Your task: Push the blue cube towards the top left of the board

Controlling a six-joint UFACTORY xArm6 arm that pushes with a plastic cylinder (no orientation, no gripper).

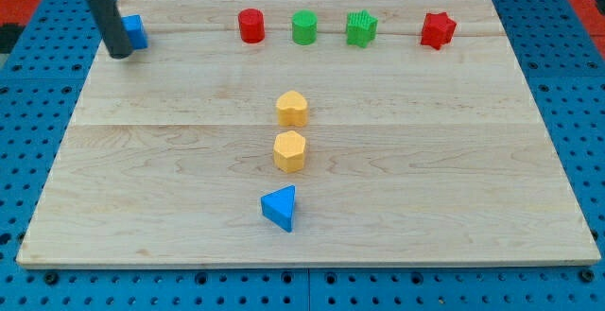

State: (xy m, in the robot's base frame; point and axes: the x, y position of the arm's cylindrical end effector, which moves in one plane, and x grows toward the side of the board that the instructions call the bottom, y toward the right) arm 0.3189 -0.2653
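Blue cube (136,31) at board (425,207) top-left, touching my tip (119,54) on its left; rod holds nothing.

My tip (120,54) touches the blue cube's (135,31) left (board's (425,207) top-left corner).

One raised view looks down across the board (312,169).

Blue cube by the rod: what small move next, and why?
Probably little remains. The blue cube already sits near the top left corner of the wooden board, with my tip touching its left side, partly covering it. I'd back off, circle to its right, and nudge it slightly leftward.
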